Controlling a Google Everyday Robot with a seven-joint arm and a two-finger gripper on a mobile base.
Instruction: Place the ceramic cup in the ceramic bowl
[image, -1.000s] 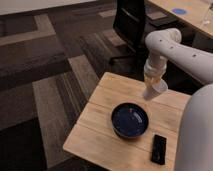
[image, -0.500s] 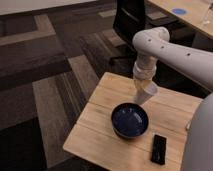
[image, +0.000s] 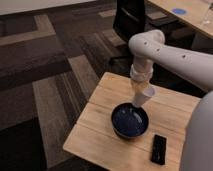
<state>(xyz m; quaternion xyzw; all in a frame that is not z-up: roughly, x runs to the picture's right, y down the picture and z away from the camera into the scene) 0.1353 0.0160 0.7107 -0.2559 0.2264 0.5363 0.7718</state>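
The ceramic cup (image: 143, 96) is pale white and tapered, hanging tilted just above the far rim of the ceramic bowl (image: 129, 120). The bowl is wide, round and dark navy, and stands on the wooden table (image: 100, 130). My gripper (image: 139, 89) reaches down from the white arm and is shut on the cup's upper part. The cup is clear of the tabletop and hangs over the bowl's back edge.
A flat black device (image: 159, 149) lies on the table right of the bowl. A black office chair (image: 131, 20) stands behind the table. A long wooden desk (image: 185, 12) with a blue disc runs along the far right. Patterned carpet covers the floor to the left.
The arm has carried the cup leftward, from over the table's far right part to just above the bowl's far rim. The bowl and black device have not moved.
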